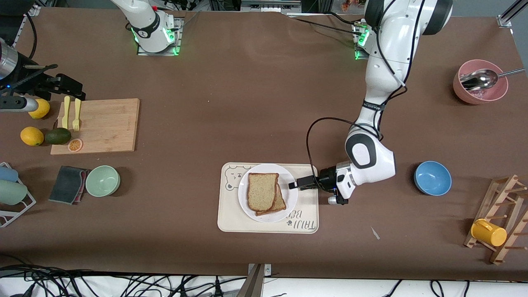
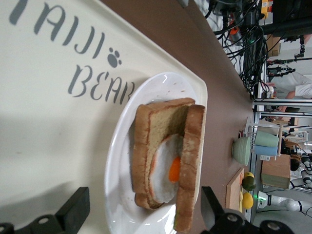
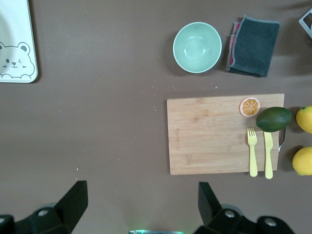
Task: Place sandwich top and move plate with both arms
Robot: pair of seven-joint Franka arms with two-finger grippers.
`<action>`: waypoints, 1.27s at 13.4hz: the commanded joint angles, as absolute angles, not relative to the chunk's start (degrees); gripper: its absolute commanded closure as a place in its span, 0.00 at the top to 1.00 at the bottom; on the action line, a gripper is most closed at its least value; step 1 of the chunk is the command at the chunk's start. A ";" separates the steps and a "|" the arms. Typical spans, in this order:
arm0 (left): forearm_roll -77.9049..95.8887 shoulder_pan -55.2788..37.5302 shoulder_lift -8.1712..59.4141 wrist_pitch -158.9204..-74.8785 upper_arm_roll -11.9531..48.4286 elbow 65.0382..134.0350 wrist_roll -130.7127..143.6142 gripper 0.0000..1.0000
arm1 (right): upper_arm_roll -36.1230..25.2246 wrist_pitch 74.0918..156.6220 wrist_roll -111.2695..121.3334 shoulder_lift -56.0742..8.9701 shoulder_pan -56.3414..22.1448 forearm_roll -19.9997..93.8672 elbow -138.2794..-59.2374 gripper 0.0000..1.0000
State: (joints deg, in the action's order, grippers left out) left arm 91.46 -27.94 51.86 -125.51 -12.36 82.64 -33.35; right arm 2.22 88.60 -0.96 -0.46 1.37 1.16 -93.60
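My left jaws stand open and empty, a little above the rim of the round plain white plate, at its side toward the left arm's end of the desk. The plate sits on the cream rectangular bear-print tray near the desk's front edge, midway along it. On the plate the speckled light-brown sandwich top with its darker crust lies skewed over a lower bread slice, so only a corner of that slice peeks out in the front view. In the left wrist view a fried egg with an orange yolk shows between the two slices. My right jaws wait open over bare brown desk near the pale wooden cutting board; the front view cuts off most of that arm.
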 commanded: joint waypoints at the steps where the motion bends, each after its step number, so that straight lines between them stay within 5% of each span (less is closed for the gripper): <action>1: 88.44 -27.78 45.90 -125.60 -12.57 86.21 -29.82 1.00 | 2.46 88.07 -0.18 -0.97 1.49 1.14 -92.29 1.00; 9: 55.85 -20.31 29.20 -124.29 -7.21 96.23 -16.70 1.00 | 2.46 88.07 -0.18 -0.97 1.49 1.05 -92.29 1.00; 17: 28.24 -13.63 18.64 -106.37 -5.98 96.68 -8.18 1.00 | 2.46 88.15 -0.18 -0.97 1.49 0.88 -92.29 1.00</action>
State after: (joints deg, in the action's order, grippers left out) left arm 32.76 -15.39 22.01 -109.11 -7.05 94.61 -9.66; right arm 2.23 88.61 -0.96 -0.47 1.37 1.16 -93.57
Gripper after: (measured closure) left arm 0.000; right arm 0.000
